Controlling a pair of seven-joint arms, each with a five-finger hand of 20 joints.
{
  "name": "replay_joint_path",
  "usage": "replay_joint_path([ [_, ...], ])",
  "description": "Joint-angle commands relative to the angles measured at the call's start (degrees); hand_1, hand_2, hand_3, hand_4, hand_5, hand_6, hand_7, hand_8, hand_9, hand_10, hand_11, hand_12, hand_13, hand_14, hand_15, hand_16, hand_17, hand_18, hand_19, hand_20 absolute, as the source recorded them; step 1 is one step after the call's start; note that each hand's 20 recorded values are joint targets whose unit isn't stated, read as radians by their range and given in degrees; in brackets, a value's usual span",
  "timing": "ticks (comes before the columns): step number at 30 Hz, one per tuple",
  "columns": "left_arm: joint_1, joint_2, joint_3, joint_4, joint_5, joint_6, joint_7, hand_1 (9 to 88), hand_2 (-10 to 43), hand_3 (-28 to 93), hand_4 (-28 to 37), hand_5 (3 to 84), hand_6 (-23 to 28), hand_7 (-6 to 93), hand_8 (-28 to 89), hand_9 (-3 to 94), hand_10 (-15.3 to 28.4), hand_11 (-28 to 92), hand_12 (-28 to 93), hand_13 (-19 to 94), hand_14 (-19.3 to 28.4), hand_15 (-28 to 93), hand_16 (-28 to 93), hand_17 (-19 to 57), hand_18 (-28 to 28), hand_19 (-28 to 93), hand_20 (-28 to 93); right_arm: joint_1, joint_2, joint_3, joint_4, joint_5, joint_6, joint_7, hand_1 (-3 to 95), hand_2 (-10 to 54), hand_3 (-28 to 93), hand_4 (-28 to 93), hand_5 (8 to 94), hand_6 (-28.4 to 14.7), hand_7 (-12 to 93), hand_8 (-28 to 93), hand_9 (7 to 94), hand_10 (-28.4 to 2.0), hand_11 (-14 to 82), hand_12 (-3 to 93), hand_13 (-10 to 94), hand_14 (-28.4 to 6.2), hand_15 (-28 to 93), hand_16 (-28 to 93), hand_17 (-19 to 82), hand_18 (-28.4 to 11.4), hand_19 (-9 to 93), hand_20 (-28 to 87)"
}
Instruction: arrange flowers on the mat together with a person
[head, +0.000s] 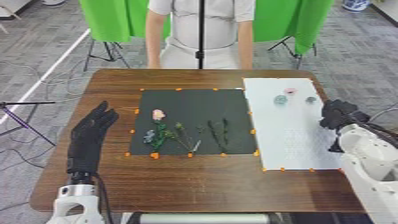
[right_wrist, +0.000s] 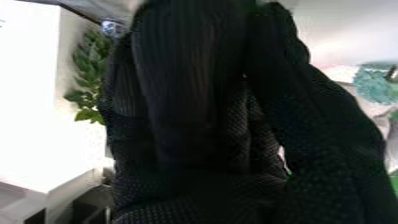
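My left hand (head: 94, 131) lies beside the dark mat (head: 200, 102), its fingers straight. On that mat are a pink flower (head: 158, 114), a blue-grey flower (head: 149, 135), green stems (head: 180, 129) and dark leafy stems (head: 218, 135). My right hand (head: 345, 116) is at the right edge of the white mat (head: 293, 132). Near that mat's far end are a pink bloom (head: 290, 91), a teal bloom (head: 281, 100) and a darker one (head: 311, 100). In the right wrist view my right hand (right_wrist: 195, 135) has curled fingers; beyond its thumb is a teal bloom (right_wrist: 376, 84).
Orange tabs (head: 155, 156) mark the edges of both mats on the brown table (head: 160, 182). A dark vertical pole (head: 201, 35) stands past the far edge, with green cloths (head: 109, 20) behind. A leafy plant (right_wrist: 89, 75) is in the background.
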Motion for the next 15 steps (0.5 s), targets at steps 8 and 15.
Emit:
replay_joint_path([
  [8,2.03,0.37,-1.51,-0.53,-0.61,0.99,-0.61,26.1,-6.9,66,-19.0,43.6,3.9,6.3,-5,41.7,12.4,13,17,36,14.8,10,2,9.5,8.5,2,19,9.6,5.27,-8.59,-19.1,3.27,9.41,-0.91,64.1,-9.5,59,-26,83.4,2.6,20,5,93.7,-6.6,16.0,30.4,94,-1.7,44,26,48,-16.7,69,43],
  [15,2.63,0.57,-2.19,-0.68,-0.52,1.39,-0.34,25.9,-6.5,66,-19.0,43.5,4.1,6.1,-5,41.8,12.4,13,17,36,14.8,10,2,9.5,8.5,2,19,26.76,-0.65,-30.63,-18.65,10.04,6.33,-8.21,63.8,-9.5,60,-26,83.6,2.8,20,6,93.7,-6.4,16.4,30.7,94,-1.3,45,27,47,-16.8,70,44],
])
